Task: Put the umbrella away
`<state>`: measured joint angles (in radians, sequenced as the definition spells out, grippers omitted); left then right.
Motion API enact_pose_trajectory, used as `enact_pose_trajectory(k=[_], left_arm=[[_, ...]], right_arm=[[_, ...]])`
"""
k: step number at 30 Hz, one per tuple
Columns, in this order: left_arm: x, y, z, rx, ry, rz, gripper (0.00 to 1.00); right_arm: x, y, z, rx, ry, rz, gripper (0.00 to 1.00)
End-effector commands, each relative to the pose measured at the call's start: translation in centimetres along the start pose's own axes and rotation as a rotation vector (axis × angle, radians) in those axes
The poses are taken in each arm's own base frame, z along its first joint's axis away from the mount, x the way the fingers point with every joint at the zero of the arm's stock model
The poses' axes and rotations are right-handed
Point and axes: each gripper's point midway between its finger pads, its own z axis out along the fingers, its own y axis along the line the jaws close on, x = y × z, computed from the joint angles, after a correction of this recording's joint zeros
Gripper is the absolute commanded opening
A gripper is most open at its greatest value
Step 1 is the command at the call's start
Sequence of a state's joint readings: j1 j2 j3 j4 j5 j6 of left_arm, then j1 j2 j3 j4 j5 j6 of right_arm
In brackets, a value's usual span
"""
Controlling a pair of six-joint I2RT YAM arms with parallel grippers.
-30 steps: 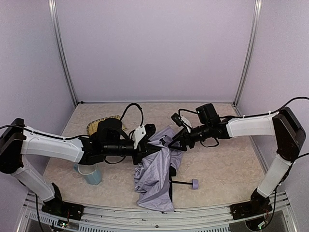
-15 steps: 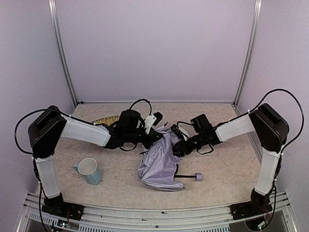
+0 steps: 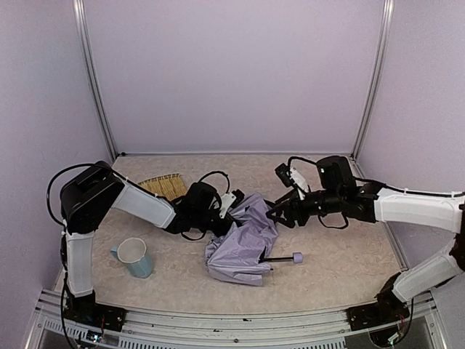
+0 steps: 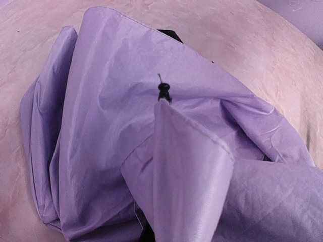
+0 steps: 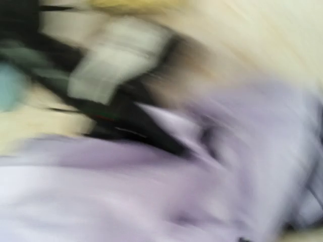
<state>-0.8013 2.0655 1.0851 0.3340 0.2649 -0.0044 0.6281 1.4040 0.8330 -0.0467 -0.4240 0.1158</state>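
Two arms have bunched the umbrella (image 3: 243,243) tighter. The left gripper (image 3: 234,207) is clamped on its fabric, the right gripper is open — folding advances.

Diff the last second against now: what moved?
The umbrella was dragged away from the near edge and bunched tighter; its knob followed. The left end effector stays shut on the fabric, arm folded inward. The right end effector backed off slightly rightward, gripper open. The mug and woven mat are unmoved.

The top view looks down from the near edge over the whole worktop (image 3: 341,254). Both wrist views press close to the umbrella (image 3: 243,243), shared by all three.
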Motion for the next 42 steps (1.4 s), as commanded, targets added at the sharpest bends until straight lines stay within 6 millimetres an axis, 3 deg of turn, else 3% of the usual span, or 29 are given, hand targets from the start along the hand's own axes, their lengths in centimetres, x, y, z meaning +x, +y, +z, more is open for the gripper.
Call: enact_pose_trajectory(k=[1,3,5,8,11,12,13,15,16,17,20,22,24,29,34,39,42], left_arm=[[5.5,0.0,1.2,0.017,0.152,-0.036,0.00],[5.5,0.0,1.3,0.018,0.149,-0.036,0.00],[5.4,0.1,1.2,0.018,0.149,-0.035,0.00],[5.3,0.0,1.1,0.018,0.151,-0.030,0.00],[5.3,0.1,1.0,0.015,0.152,-0.023,0.00],[5.3,0.0,0.9,0.015,0.152,-0.022,0.00],[5.3,0.0,0.9,0.015,0.151,-0.020,0.00],[5.2,0.1,0.8,0.010,0.153,-0.017,0.00],[5.3,0.1,0.7,0.008,0.155,-0.015,0.00],[5.3,0.1,0.6,0.007,0.155,-0.013,0.00],[5.3,0.0,0.5,0.010,0.150,-0.007,0.00],[5.4,-0.2,0.6,0.017,0.146,-0.005,0.00],[5.4,-0.5,0.8,0.024,0.142,0.002,0.00],[5.4,-1.0,0.9,0.034,0.138,0.016,0.00],[5.3,-1.0,0.8,0.033,0.135,0.025,0.00],[3.3,0.3,0.6,-0.007,0.088,-0.004,0.00],[-0.2,1.7,-0.2,-0.041,-0.001,-0.027,0.28]], right_arm=[[0.1,10.0,-2.3,-0.144,-0.044,-0.403,0.69],[1.5,13.5,-2.1,-0.207,-0.024,-0.500,0.76],[3.6,15.5,-1.1,-0.226,0.046,-0.551,0.80],[6.3,16.6,0.9,-0.237,0.161,-0.581,0.83],[8.5,15.3,3.4,-0.152,0.261,-0.620,0.80],[8.9,14.7,4.2,-0.125,0.283,-0.622,0.75],[9.3,14.5,4.7,-0.117,0.309,-0.622,0.63],[8.7,14.8,5.4,-0.122,0.328,-0.611,0.20],[7.9,15.3,5.4,-0.132,0.313,-0.601,0.08],[6.8,15.9,5.1,-0.146,0.280,-0.598,0.01],[3.1,16.6,3.8,-0.147,0.131,-0.585,0.00],[1.3,15.3,3.4,-0.149,0.069,-0.523,0.00],[0.9,11.6,3.9,-0.144,0.063,-0.412,0.00],[3.8,5.1,7.2,-0.117,0.183,-0.241,0.00],[8.1,2.3,9.8,-0.139,0.301,-0.144,0.00],[13.6,0.5,9.8,-0.123,0.406,-0.039,0.00],[15.6,0.3,9.5,-0.124,0.452,-0.009,0.00]])
